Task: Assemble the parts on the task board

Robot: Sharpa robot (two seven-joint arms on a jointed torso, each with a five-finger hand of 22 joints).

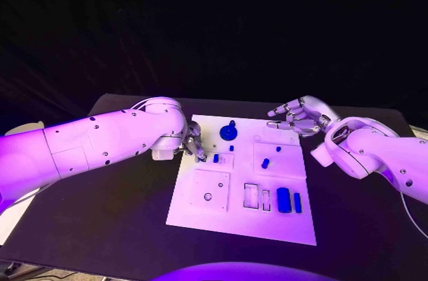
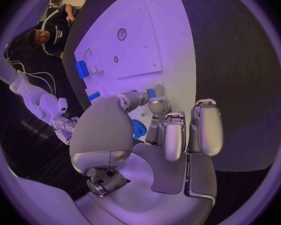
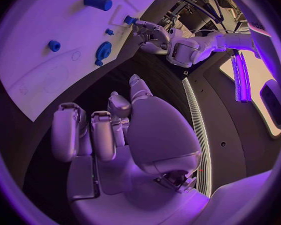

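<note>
Because the job is to seat parts in their places, the board lies flat in the middle of the table, within reach of both arms. On it I count seven blue parts in the head view: a gear near the far edge, a small peg just beside it, a small piece by the left fingers, a peg and a short cylinder on the right side, and a thick bar with a thin bar next to it near the front. There may be more hidden under the fingers.

The left hand moves above the board's left edge, fingers pointing down toward the plate, probably to work the small piece there. In the left wrist view its fingertips are at a blue piece, but whether they pinch it or only touch it I cannot tell.

The right hand hovers at the board's far right corner, fingers curled loosely and apart, holding nothing, likely waiting its turn.
</note>
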